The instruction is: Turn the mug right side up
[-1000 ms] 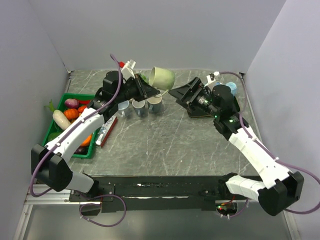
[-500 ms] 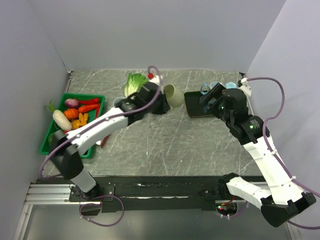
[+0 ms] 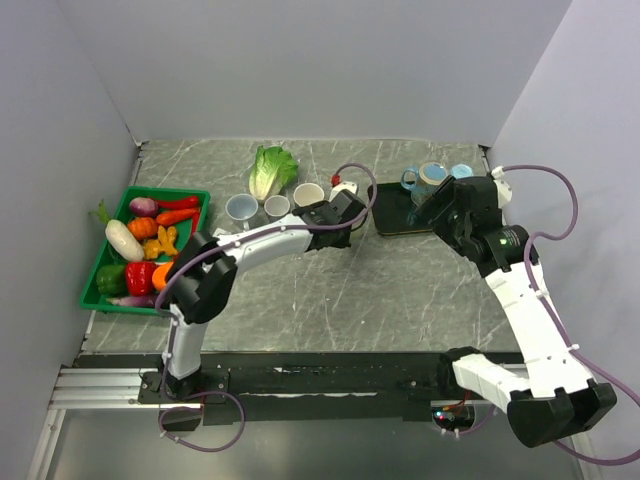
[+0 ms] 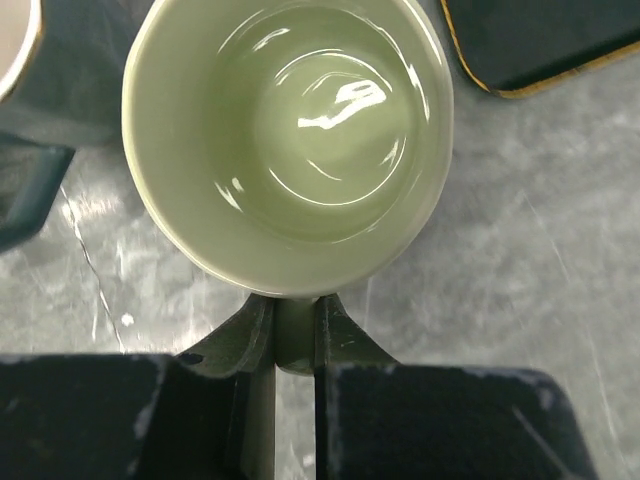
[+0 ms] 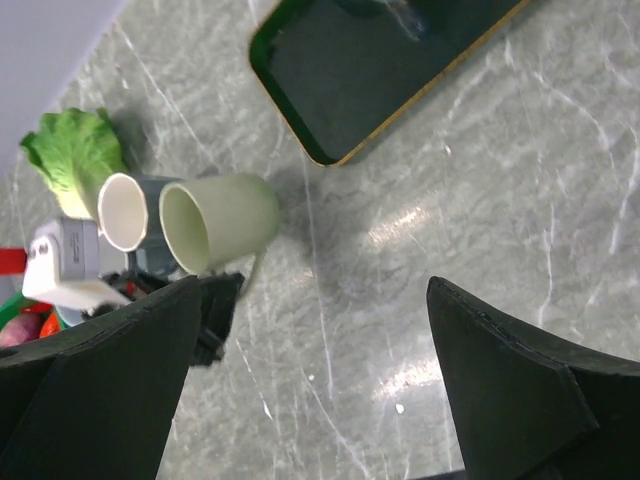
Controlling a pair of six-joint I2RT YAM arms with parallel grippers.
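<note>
The pale green mug (image 4: pixel 290 140) fills the left wrist view, its open mouth facing the camera. My left gripper (image 4: pixel 295 322) is shut on the mug's handle (image 4: pixel 295 345), which sits pinched between the two fingers. In the right wrist view the mug (image 5: pixel 225 218) leans on its side, mouth towards the left gripper (image 5: pixel 200 305), low over the table beside the dark tray (image 5: pixel 380 70). In the top view the left gripper (image 3: pixel 335 215) covers the mug. My right gripper (image 5: pixel 310 400) is open and empty, above the tray's near edge (image 3: pixel 440 205).
The dark gold-rimmed tray (image 3: pixel 392 218) lies right of the mug, with blue cups (image 3: pixel 430 177) on it. A cream cup (image 3: pixel 308 194), two small cups (image 3: pixel 258 207) and a lettuce (image 3: pixel 270 170) stand to the left. A green crate (image 3: pixel 100 272) of vegetables is at the far left.
My left arm has swung the mug right and down, from above the row of cups to the table beside the tray. My right gripper has drawn back towards the right.
</note>
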